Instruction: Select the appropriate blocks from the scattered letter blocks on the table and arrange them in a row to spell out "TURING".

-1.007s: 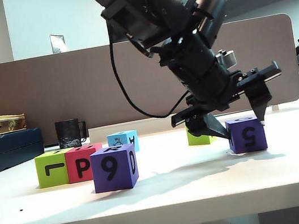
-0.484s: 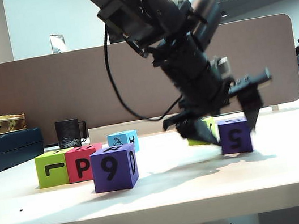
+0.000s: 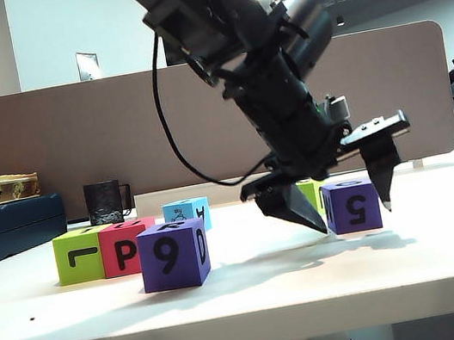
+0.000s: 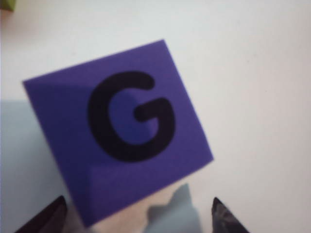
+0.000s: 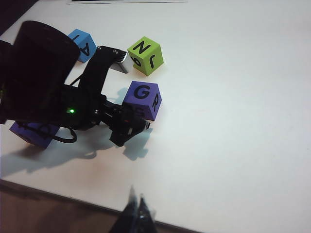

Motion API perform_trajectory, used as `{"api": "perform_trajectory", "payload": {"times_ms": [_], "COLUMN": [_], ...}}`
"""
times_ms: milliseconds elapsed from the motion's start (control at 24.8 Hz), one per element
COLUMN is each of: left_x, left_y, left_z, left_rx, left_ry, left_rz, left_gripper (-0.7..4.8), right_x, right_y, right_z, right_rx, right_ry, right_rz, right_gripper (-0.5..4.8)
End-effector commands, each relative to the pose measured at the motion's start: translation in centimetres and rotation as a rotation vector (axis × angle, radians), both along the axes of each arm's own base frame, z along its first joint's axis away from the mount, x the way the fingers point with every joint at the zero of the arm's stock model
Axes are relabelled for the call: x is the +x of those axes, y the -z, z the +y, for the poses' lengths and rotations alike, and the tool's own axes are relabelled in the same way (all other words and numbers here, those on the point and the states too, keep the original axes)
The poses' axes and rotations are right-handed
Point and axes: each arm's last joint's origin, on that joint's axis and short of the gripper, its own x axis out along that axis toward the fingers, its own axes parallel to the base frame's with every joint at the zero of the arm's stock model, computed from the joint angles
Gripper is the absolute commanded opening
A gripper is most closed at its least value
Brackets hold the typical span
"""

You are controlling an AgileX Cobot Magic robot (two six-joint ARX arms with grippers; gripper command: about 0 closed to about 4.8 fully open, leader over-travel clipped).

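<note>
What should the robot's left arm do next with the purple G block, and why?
Probably lower and close. The left gripper hangs open astride the purple G block, which sits on the table close to the lime green block; the right gripper waits shut, well back.

Hidden and cropped parts around my left gripper (image 3: pixel 338 201).
My fingers hide most of the lime green block (image 3: pixel 309 192) behind the purple G block (image 4: pixel 119 128); my left wrist view crops both fingertips (image 4: pixel 48 219).

Your left gripper (image 3: pixel 336 195) hangs low from its arm, jaws spread wide. Your right gripper (image 5: pixel 136 212) holds high, fingertips pressed together.
</note>
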Motion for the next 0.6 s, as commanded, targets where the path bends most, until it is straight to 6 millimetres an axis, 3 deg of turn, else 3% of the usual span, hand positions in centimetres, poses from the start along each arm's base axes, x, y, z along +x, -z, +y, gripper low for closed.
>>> {"api": "perform_trajectory", "payload": {"times_ms": [40,604], "left_x": [0.0,-1.8], "left_y": [-2.6,-10.7], "left_z": [0.6,5.5], "left_rx": [-0.024,0.117], "left_ry": [0.012,0.097], "left_rz": [-0.054,-0.170], "left_gripper": [3.76,3.69], "right_x": [0.0,0.0], "right_y": [-0.2,-0.2], "right_z": [0.0,0.0], "right_rx": [-0.003,-0.003], "right_ry": [-0.001,-0.001], "right_rz": [-0.016,-0.015], "right_gripper": [-0.01,-0.01]}}
